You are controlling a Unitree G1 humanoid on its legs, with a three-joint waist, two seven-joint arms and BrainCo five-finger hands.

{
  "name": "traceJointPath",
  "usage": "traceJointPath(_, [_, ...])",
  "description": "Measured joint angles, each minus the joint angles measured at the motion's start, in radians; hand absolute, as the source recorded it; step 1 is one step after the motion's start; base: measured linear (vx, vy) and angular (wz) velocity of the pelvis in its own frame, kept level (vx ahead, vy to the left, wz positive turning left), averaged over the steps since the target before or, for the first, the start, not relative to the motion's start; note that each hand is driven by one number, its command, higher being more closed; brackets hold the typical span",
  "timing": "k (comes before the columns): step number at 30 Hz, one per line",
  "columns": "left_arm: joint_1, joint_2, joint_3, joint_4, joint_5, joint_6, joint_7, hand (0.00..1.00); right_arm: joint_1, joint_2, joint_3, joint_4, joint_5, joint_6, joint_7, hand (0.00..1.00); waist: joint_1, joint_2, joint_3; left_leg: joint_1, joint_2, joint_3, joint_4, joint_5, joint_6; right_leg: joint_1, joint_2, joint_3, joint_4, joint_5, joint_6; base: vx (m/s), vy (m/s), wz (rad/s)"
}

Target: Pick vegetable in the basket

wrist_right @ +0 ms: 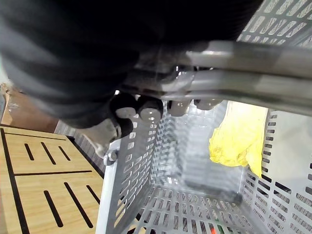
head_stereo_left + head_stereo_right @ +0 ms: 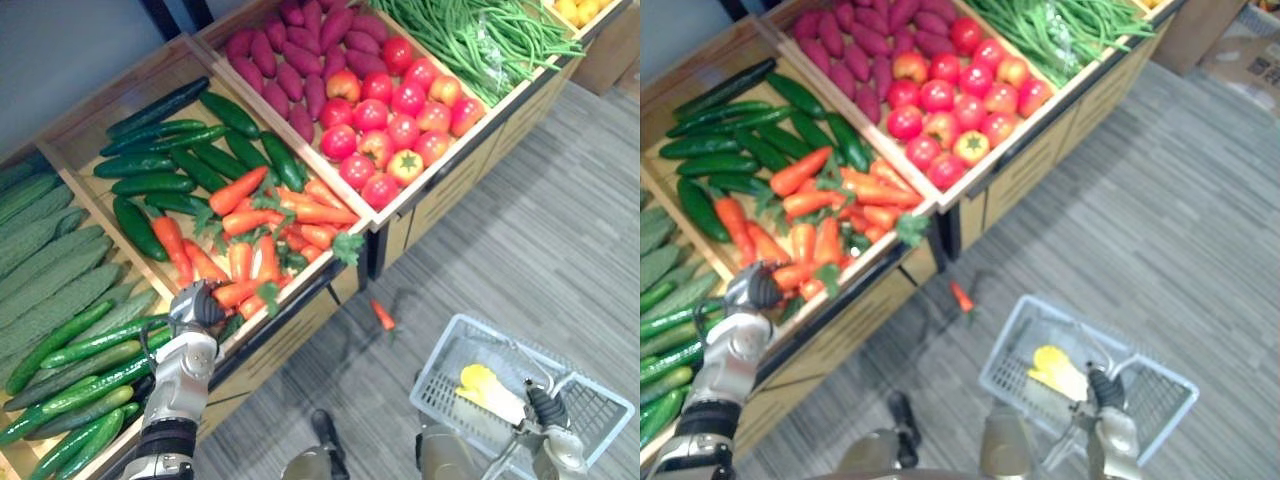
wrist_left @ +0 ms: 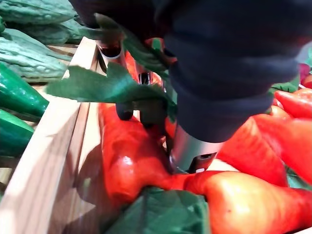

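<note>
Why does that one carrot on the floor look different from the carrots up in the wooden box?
The lone orange carrot lies by itself on the grey floor, near the white plastic basket. The orange carrots with green leafy tops lie piled together in the wooden crate, touching one another. The floor carrot also looks smaller than most of them. Both are orange and pointed.

Orange carrots (image 2: 320, 213) heaped in the wooden crate (image 2: 85, 125); white mesh basket (image 2: 595, 410) holds a yellow item (image 2: 478, 380).
</note>
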Motion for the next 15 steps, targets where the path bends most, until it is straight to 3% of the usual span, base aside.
traceJointPath(7, [-0.008,0.002,-0.024,0.056,0.000,-0.002,0.002,1.00,0.000,0.000,0.036,0.014,0.000,-0.004,-0.006,1.00,-0.021,-0.020,-0.011,0.010,0.000,-0.003,-0.001,-0.001,-0.002,0.014,0.000,-0.002,-0.005,0.001,0.001,0.00,0.000,0.00])
traceJointPath(15, [-0.028,0.002,-0.038,0.098,0.000,0.000,0.004,1.00,0.000,0.000,0.037,0.036,0.001,-0.015,-0.013,1.00,-0.025,-0.020,-0.011,0.030,0.002,0.000,-0.002,-0.003,-0.004,0.029,0.002,0.000,-0.006,0.000,0.001,0.00,0.000,0.00])
